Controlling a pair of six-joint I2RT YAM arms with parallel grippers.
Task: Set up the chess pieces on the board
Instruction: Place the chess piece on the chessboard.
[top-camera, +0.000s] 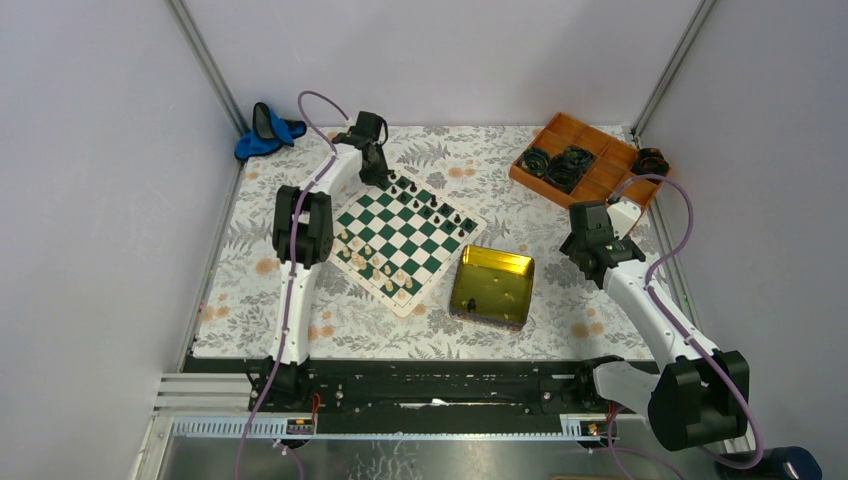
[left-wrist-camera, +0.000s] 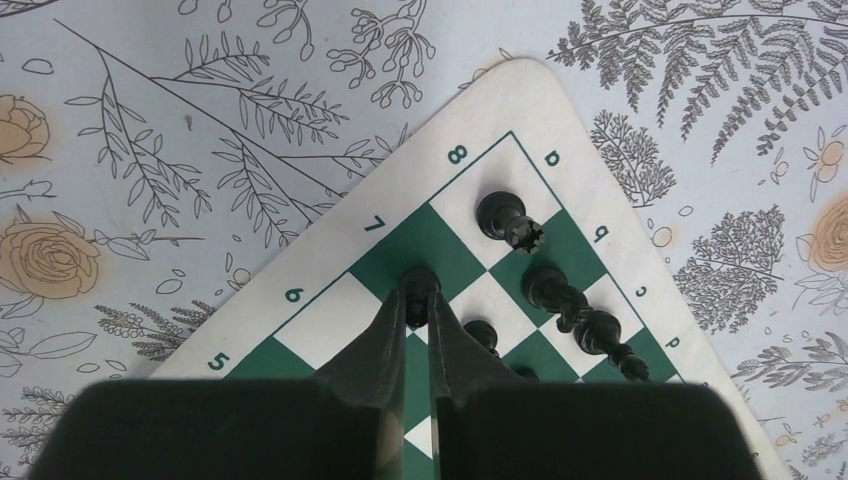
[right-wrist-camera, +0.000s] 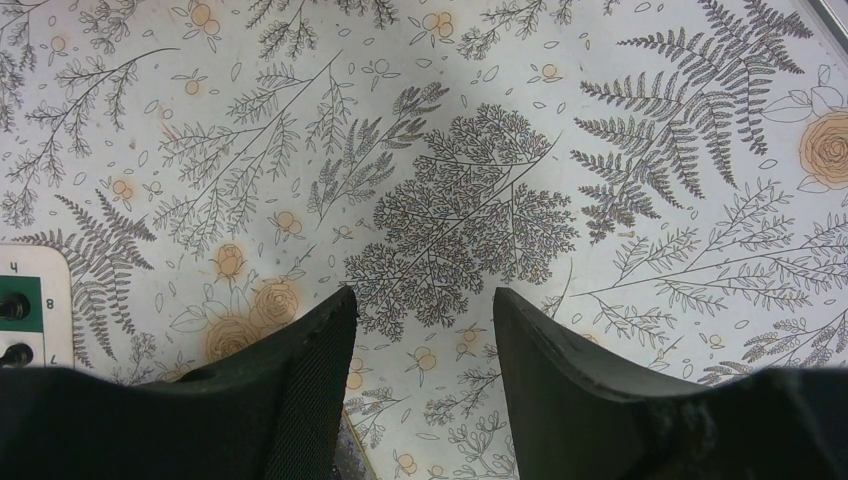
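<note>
With the left gripper clamped on a black pawn at its fingertips, over the board's green corner-side square, lower straight, seat it flat, then open without brushing the black rook just ahead-right.

Table top carries a pale fern-and-flower print. Lying on it: board left of centre, set diagonal; yellow-gold tin tray just beside its right edge; orange compartment tray far right, black coils inside it
</note>
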